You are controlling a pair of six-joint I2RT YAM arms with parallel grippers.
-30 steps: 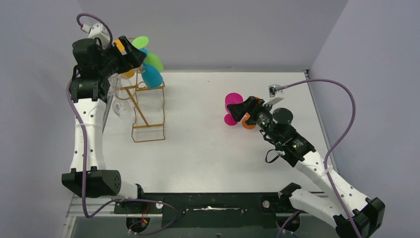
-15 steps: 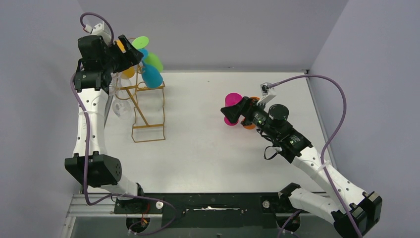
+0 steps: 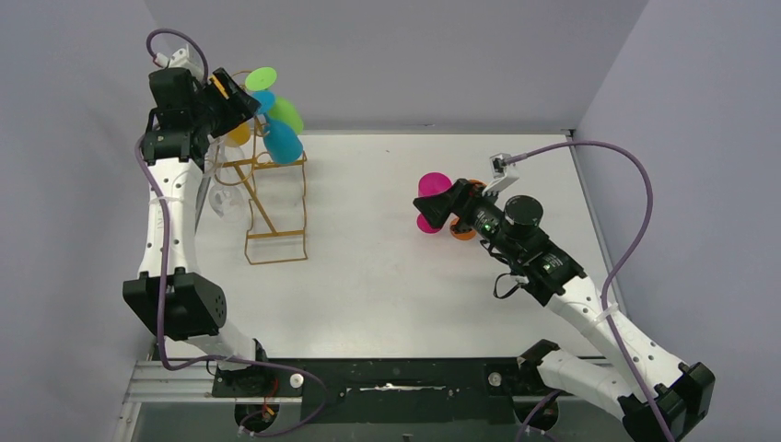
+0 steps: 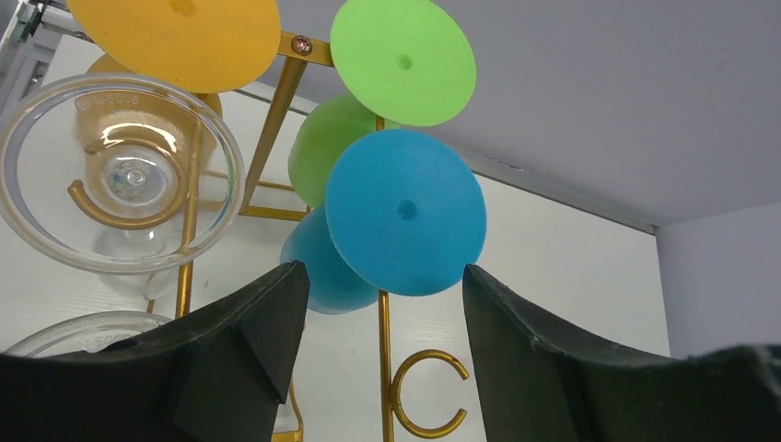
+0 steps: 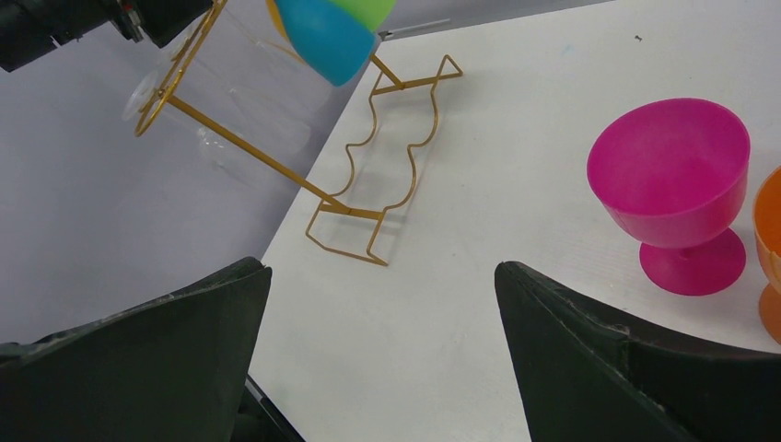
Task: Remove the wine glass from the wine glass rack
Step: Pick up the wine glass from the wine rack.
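Left gripper (image 4: pixel 385 276) is up at the head of the rack, jaws partly apart, nothing clasped that I can see. Framed between its fingers, just past the tips, is the round foot of the blue plastic wine glass (image 4: pixel 405 212), hanging bowl-down. Whether a finger touches it, I can't tell. Above that is a green plastic glass (image 4: pixel 402 60). Off to the gripper's left hang a clear glass (image 4: pixel 120 175) and a yellow-orange plastic glass (image 4: pixel 184 37), all hooked on the tall gold wire rack (image 4: pixel 281 115).

Right gripper (image 5: pixel 382 267) is spread wide and empty over the white table (image 5: pixel 516 276). Just to its right a pink plastic goblet (image 5: pixel 668 184) stands upright, with an orange one (image 5: pixel 769 249) beside it.

I'd judge those two are done and the blue one is in hand, with the grip and lift to come. Only the left wrist view shows the foot lined up between the fingers. The overhead shows the arms well apart.
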